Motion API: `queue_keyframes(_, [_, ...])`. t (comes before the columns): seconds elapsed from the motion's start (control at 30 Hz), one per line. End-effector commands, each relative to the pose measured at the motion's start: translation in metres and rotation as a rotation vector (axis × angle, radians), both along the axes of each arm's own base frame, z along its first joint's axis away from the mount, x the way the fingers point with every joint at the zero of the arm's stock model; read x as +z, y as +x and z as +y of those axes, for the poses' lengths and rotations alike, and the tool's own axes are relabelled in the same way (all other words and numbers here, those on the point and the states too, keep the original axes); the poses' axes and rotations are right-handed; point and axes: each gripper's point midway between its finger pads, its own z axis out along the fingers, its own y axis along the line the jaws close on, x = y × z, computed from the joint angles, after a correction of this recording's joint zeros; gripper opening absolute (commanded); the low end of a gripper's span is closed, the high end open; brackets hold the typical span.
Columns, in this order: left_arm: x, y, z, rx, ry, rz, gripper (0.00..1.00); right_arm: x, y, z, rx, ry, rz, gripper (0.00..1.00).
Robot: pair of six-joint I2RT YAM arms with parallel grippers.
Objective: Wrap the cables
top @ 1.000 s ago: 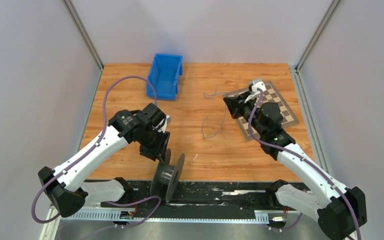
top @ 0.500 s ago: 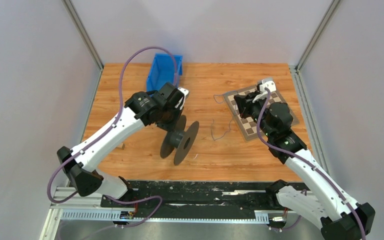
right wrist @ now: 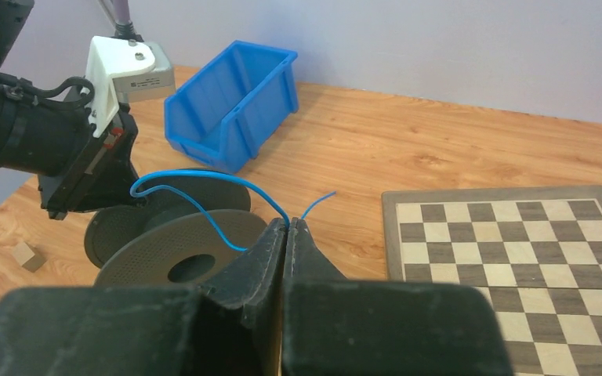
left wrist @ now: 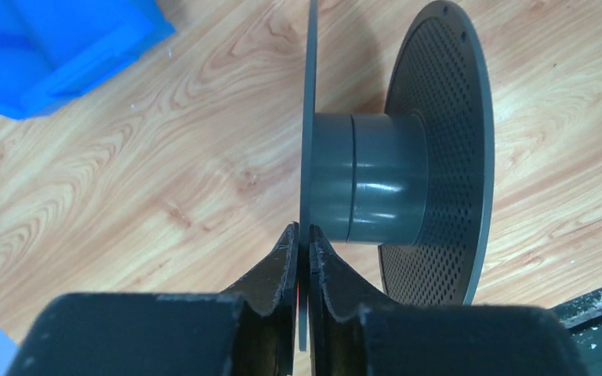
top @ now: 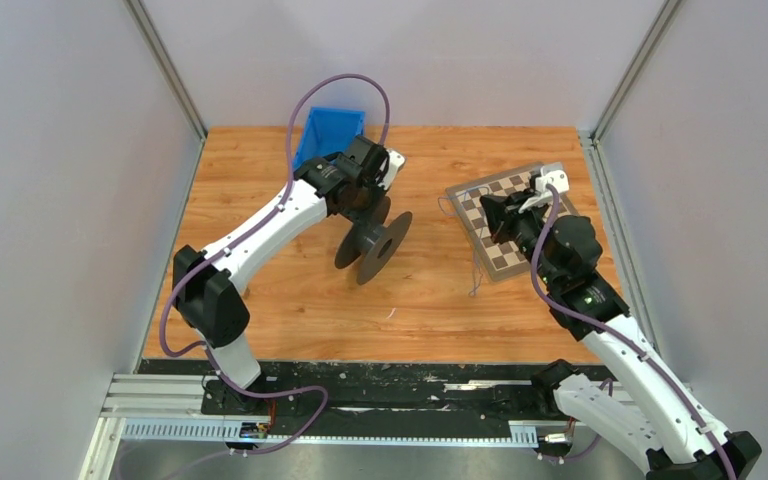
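The black spool (top: 373, 240) is held up over the table, right of the blue bin. My left gripper (top: 365, 207) is shut on its thin near flange (left wrist: 306, 117); in the left wrist view the jaws (left wrist: 304, 233) pinch that disc's rim just beside the grey hub (left wrist: 368, 176). My right gripper (top: 487, 206) hovers over the chessboard's left edge, shut on the thin blue cable (right wrist: 204, 171). From the fingertips (right wrist: 288, 222) the cable arcs left over the spool (right wrist: 149, 258), with a short free end to the right. Seen from above, the cable (top: 476, 272) trails down past the board.
A blue bin (top: 328, 135) stands at the back left, close behind the left wrist. The chessboard (top: 505, 262) lies at the right, partly under the right arm. A small wooden block (right wrist: 26, 256) lies left of the spool. A black rail runs along the near edge.
The left gripper closed on the spool's flange and carried the spool from the near edge to the far middle, beside the bin. The right gripper drew back rightwards, pulling the cable with it.
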Motion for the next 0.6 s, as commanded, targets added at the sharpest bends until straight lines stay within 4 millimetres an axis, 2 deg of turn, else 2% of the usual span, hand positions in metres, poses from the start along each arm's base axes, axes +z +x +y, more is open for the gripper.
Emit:
queue_keyframes(0.0, [0.018, 0.009, -0.02, -0.077, -0.087, -0.063, 0.15, 0.004, -0.002, 0.005, 0.027, 0.036, 0.007, 0.0])
queue_keyframes(0.07, [0.019, 0.01, -0.02, -0.076, -0.092, -0.068, 0.22, 0.003, -0.001, 0.008, 0.037, 0.036, 0.015, 0.0])
queue_keyframes(0.17, [0.024, 0.012, -0.021, -0.077, -0.104, -0.084, 0.38, 0.001, 0.001, 0.011, 0.045, 0.036, 0.026, 0.0])
queue_keyframes(0.23, [0.029, 0.014, -0.022, -0.075, -0.111, -0.098, 0.42, 0.0, 0.003, 0.012, 0.045, 0.038, 0.032, 0.0])
queue_keyframes(0.57, [0.048, 0.023, -0.014, -0.027, -0.144, -0.139, 0.51, -0.003, 0.0, 0.02, 0.088, 0.049, 0.047, 0.0])
